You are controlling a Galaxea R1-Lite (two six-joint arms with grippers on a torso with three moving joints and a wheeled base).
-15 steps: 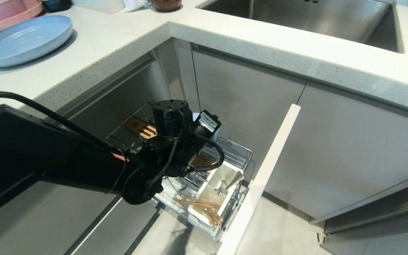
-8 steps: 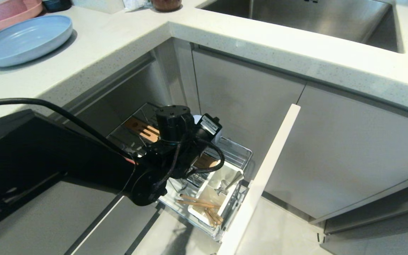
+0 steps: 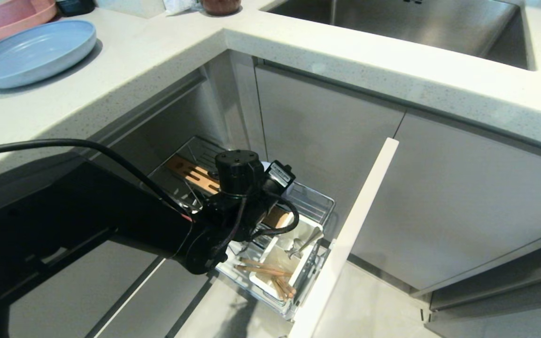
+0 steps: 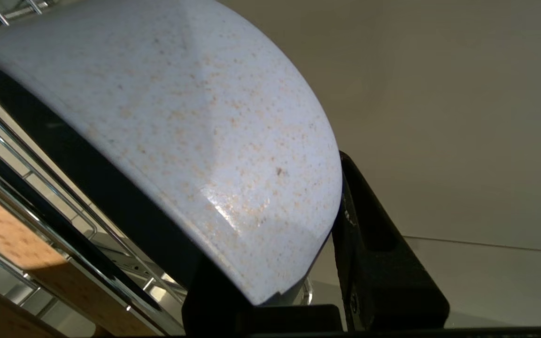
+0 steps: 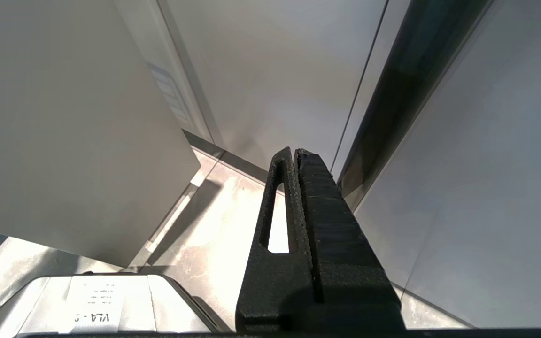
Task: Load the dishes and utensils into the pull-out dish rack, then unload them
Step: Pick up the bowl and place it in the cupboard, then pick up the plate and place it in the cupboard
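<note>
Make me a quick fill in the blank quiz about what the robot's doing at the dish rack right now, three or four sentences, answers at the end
1. The left gripper is shut on the rim of a pale blue ____.
2. The chopsticks lie in the white cutlery ____ of the pull-out dish rack.
3. The blue plate rests on the ____.
4. The right gripper, parked off to the side, holds ____.

Missing words: bowl; caddy; countertop; nothing

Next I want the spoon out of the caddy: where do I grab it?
Grip the spoon by its handle end, coming from above. It leans in the white caddy with the handle pointing up toward the front panel, so that end is free; the bowl end sits low.
</note>
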